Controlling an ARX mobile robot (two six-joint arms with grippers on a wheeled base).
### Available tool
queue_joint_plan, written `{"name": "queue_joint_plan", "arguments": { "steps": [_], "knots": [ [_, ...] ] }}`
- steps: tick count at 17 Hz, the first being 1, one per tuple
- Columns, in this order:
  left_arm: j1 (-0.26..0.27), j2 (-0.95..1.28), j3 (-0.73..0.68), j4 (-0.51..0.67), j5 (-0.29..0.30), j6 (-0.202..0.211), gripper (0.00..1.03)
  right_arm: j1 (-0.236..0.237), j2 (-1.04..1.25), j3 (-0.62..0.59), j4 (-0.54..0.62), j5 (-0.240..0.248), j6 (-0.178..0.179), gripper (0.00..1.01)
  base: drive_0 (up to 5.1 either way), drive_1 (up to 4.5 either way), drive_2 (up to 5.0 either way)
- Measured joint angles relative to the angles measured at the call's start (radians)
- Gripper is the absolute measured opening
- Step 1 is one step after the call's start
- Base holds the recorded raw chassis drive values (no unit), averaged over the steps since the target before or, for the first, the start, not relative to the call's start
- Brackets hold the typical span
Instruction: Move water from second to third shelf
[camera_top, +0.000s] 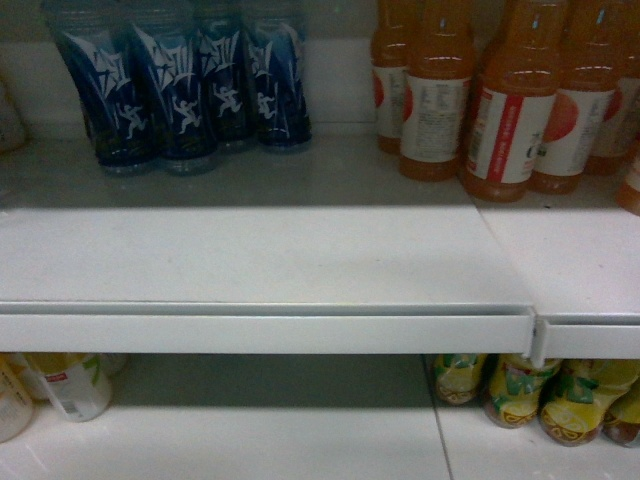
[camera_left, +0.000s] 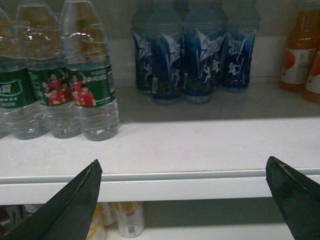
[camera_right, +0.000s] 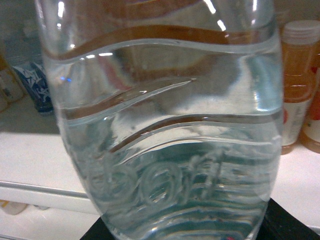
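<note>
A clear ribbed water bottle (camera_right: 160, 125) fills the right wrist view, its embossed lettering close to the lens. My right gripper (camera_right: 187, 231) is shut on it, with black fingers (camera_right: 287, 225) showing at both lower corners. Behind it lies a white shelf (camera_right: 30, 160). In the left wrist view, three more water bottles (camera_left: 92, 85) with green labels and people in red shirts stand at the shelf's left. My left gripper (camera_left: 182, 165) hangs open and empty before the shelf's front lip (camera_left: 185, 187). Neither gripper shows in the head view.
Dark blue drink bottles (camera_top: 190, 90) stand at the shelf's back left and orange juice bottles (camera_top: 500, 100) at the back right. A white shelf lip (camera_top: 260, 333) runs across. Below it are yellow-green bottles (camera_top: 540, 395) on the right and pale bottles (camera_top: 70, 385) on the left.
</note>
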Motion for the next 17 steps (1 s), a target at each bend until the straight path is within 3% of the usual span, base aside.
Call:
{"name": "queue_joint_plan", "arguments": {
  "steps": [17],
  "knots": [
    [0.0, 0.0, 0.0, -0.001, 0.001, 0.0, 0.98, 0.0, 0.001, 0.0, 0.0, 0.0, 0.0, 0.41, -5.0, 2.42, 2.4]
  ]
}}
